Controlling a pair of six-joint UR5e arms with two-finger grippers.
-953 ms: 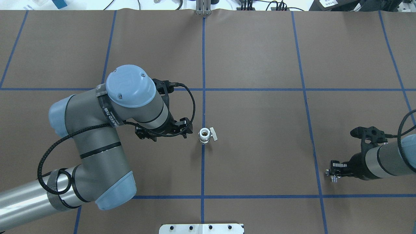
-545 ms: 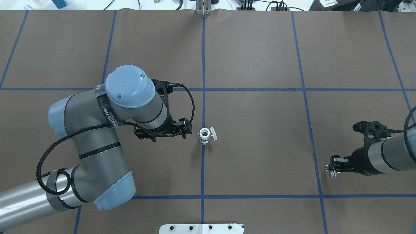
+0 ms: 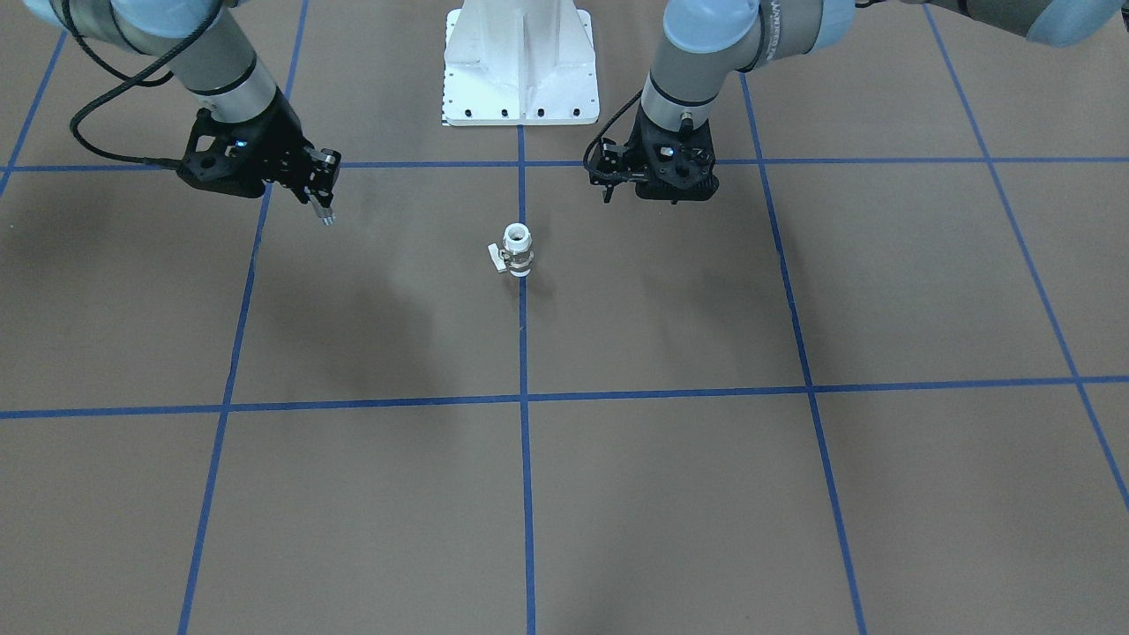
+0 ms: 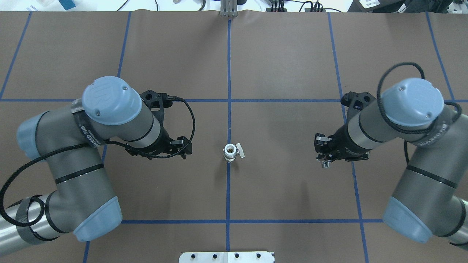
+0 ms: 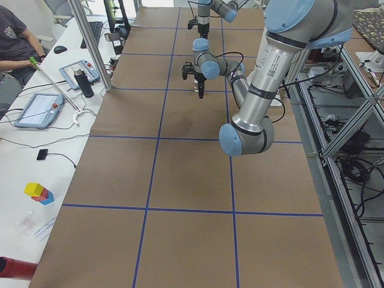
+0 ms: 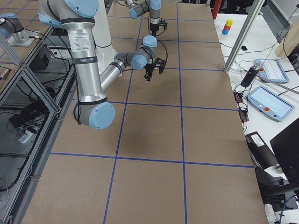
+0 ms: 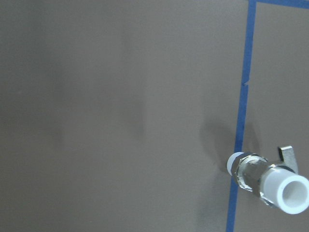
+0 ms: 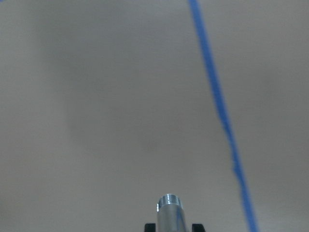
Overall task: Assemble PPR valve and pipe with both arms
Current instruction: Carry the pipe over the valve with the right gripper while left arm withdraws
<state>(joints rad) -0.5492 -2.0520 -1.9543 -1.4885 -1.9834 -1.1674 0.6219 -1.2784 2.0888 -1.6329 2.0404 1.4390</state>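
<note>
PPR valve (image 4: 231,152) stands upright on the blue centre tape line (image 4: 228,190) of the brown mat (image 4: 285,65), its handle toward the right arm. Right gripper (image 4: 323,159) clamps the pipe (image 8: 170,212) (raised off the mat), well apart from the valve. Left gripper (image 4: 184,146), jaws parted and empty, hangs nearer it. White base pedestal (image 3: 519,62) stands behind.

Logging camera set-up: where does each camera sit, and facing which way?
Front-facing: across the table, facing the white pedestal; both arms.
Overhead: from behind, looking down; both arms.
Exterior left: table end; left arm near.
Exterior right: opposite end; right arm near.
Left wrist: down at white-ended, metal-waisted valve; no fingers.
Right wrist: along held silver pipe stub; fingertips edge in.
Shared: front-facing and overhead show the valve.
</note>
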